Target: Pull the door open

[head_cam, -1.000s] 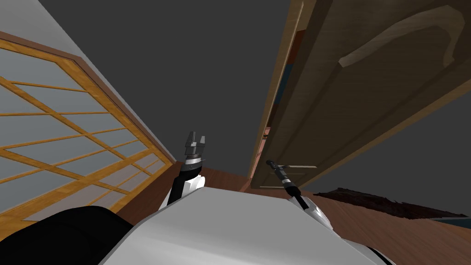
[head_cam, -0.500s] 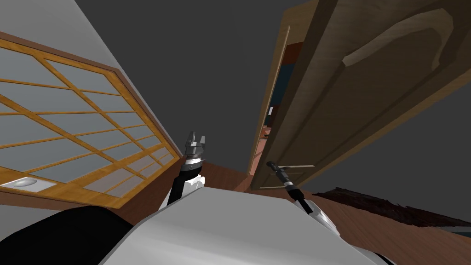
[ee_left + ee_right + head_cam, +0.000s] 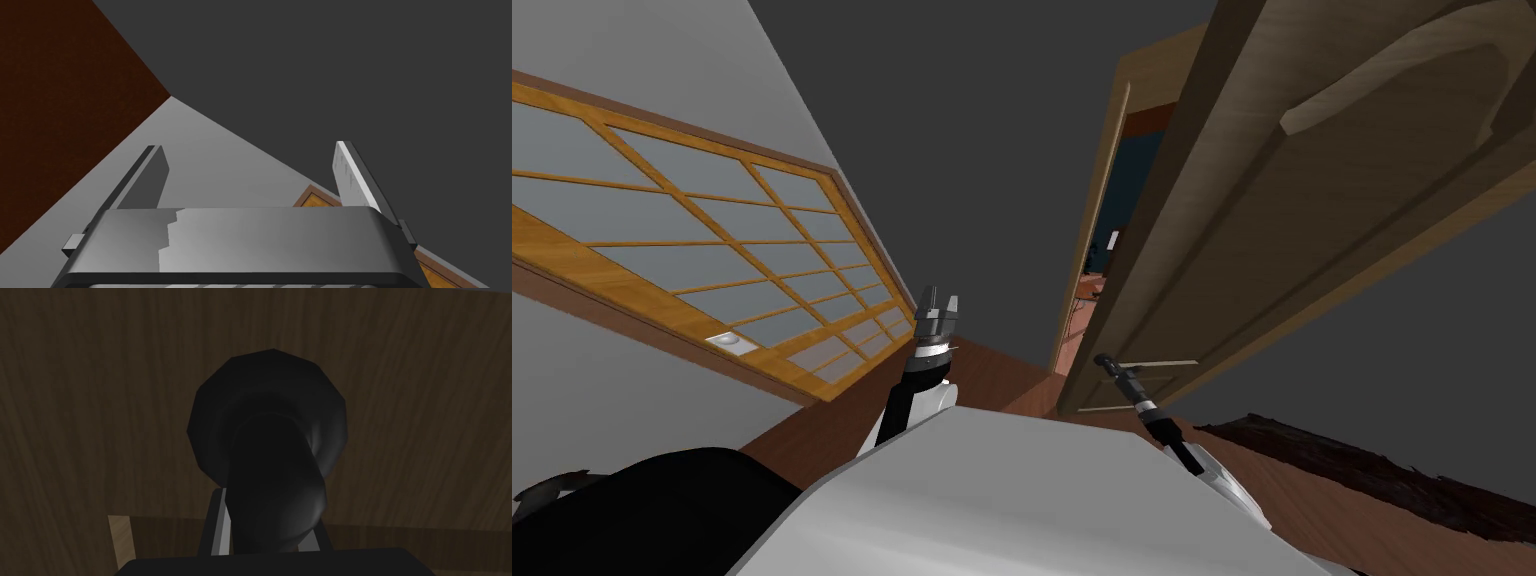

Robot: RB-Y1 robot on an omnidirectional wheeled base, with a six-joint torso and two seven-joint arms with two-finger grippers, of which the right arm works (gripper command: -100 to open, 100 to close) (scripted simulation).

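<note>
Swinging wider than a second ago, the brown panelled wooden door [image 3: 1272,250] now stands well off its pale wooden frame [image 3: 1104,180], and the broader gap shows a slice of blue-and-orange room beyond. The right gripper [image 3: 1104,360] stays clamped on the black round-based door handle [image 3: 270,438], its thin fingers pressing the handle's sides near the door's free edge. The head view has turned too, with the orange lattice window [image 3: 712,250] edging to the right, which reads as the robot's own turn with the pull. The pull looks to be working and partly done. The left gripper [image 3: 250,150] hangs empty with its fingers spread, between the window wall and the door. Reddish wooden floor [image 3: 992,375] lies bare ahead, while a dark rug [image 3: 1362,465] lies to the right, near the door's likely sweep.
</note>
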